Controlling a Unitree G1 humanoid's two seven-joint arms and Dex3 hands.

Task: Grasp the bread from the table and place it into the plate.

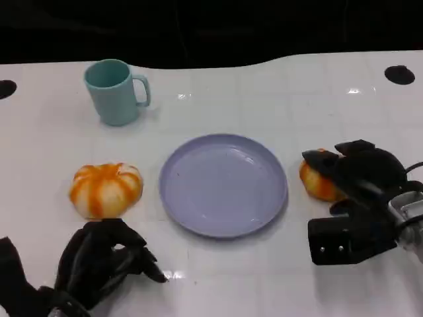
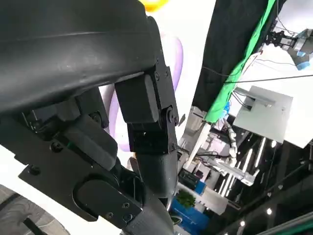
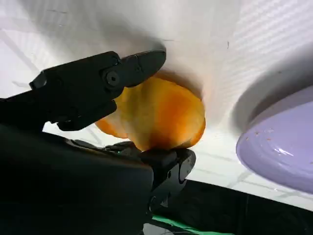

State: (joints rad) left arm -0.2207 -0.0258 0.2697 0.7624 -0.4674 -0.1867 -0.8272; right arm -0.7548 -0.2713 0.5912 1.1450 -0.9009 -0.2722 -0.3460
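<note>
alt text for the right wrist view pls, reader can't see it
The right hand holds black fingers open around an orange bread on the white table. The rim of a lavender plate sits beside it, apart.

table (image 1: 277,86): white, glossy, glare spots upper right of frame
plate (image 1: 198,198): lilac plastic look, smooth, soft sheen
mug (image 1: 114,91): teal plastic look, matt
bread (image 3: 161,115): orange glaze, shiny
right hand (image 1: 360,175): black, matt shell
left hand (image 1: 99,261): black, matt
</note>
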